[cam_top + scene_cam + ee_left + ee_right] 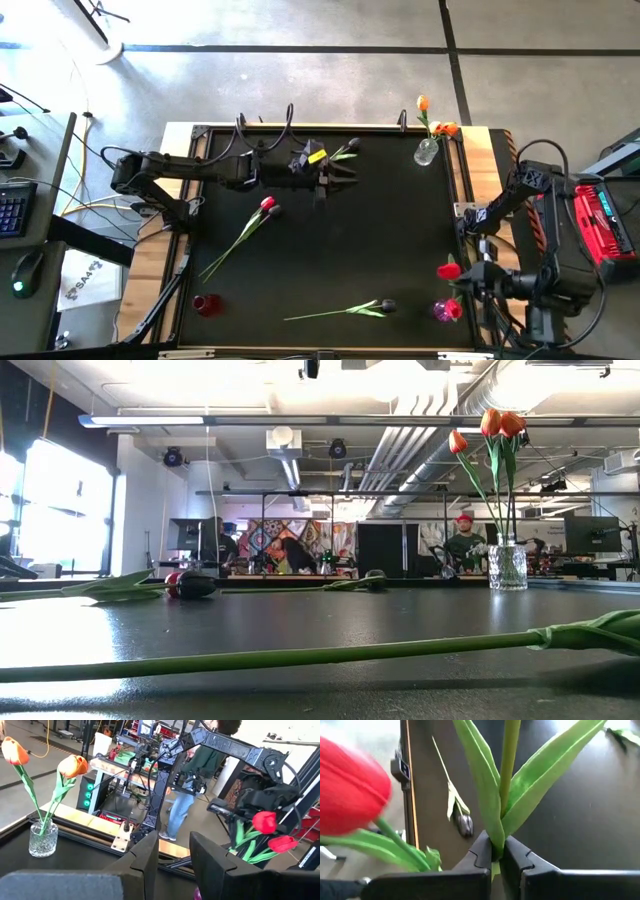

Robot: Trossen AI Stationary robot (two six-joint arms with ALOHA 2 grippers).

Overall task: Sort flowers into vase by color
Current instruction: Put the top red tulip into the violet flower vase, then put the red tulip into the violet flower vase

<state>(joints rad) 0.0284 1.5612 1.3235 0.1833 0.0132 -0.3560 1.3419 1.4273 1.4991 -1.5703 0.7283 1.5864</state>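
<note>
red tulip (pixel 502 770) pinched at the stem by right gripper (pixel 498 857) fingers, over the worktop's (pixel 330 250) right near corner beside the purple vase (pixel 441 312) | step: lower stem straight into the vase mouth, head up, release late | left gripper (pixel 335 176) far side, fingers part-spread, holding nothing seen.

Keyboard (pixel 10 208) and mouse (pixel 27 268) on side desk (pixel 45 180)
</note>
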